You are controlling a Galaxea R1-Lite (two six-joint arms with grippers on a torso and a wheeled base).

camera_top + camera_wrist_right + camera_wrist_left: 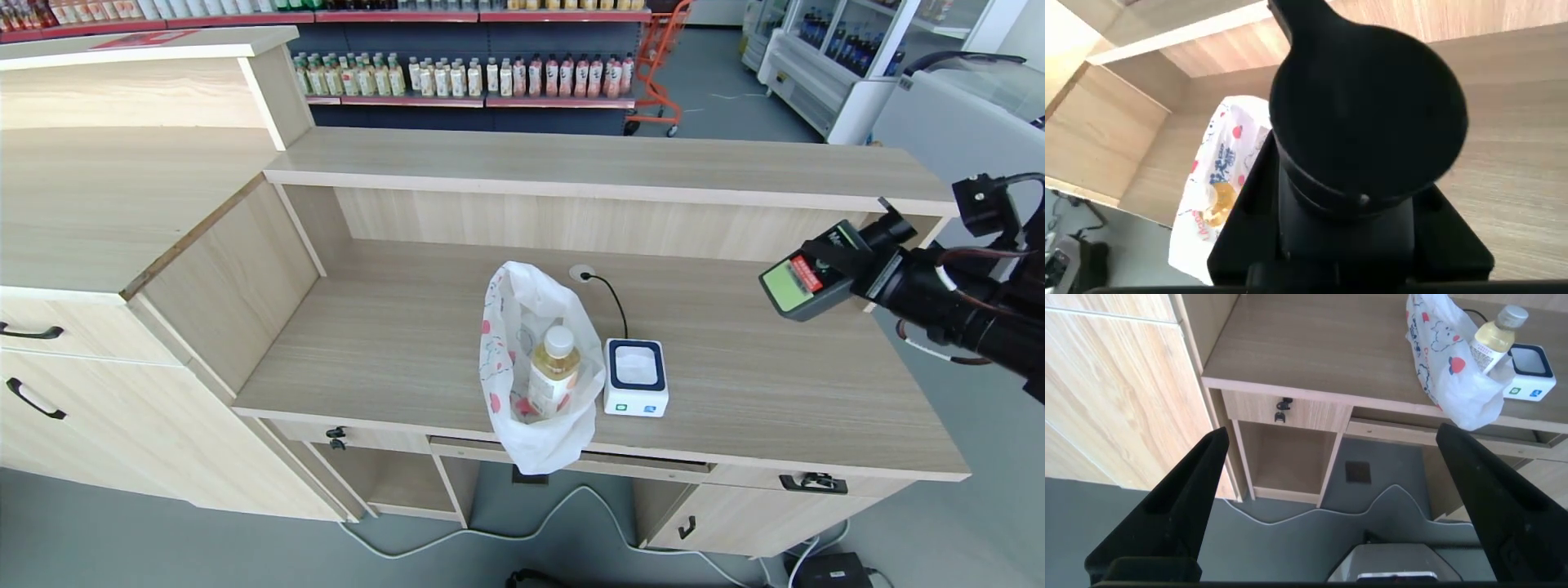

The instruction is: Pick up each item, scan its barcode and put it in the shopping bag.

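A white printed shopping bag [522, 359] stands open on the wooden counter [775, 384], with a yellow-liquid bottle [555, 371] upright inside it. A white barcode scanner [635, 376] sits just to the right of the bag. At the counter's right end, raised above it, my right gripper [857, 269] is shut on a dark item with a green and red label [804, 282]; that black item [1368, 122] is well to the right of the bag [1221, 188]. My left gripper [1331, 514] stands open and holds nothing, low in front of the counter's left end, well clear of the bag [1445, 359] and scanner [1531, 371].
A black cable [612, 302] runs from the scanner to a grommet at the back. A raised ledge [604, 163] borders the counter's far side and a taller cabinet [122, 204] its left. Stocked shelves [465, 77] and freezers [963, 106] stand beyond.
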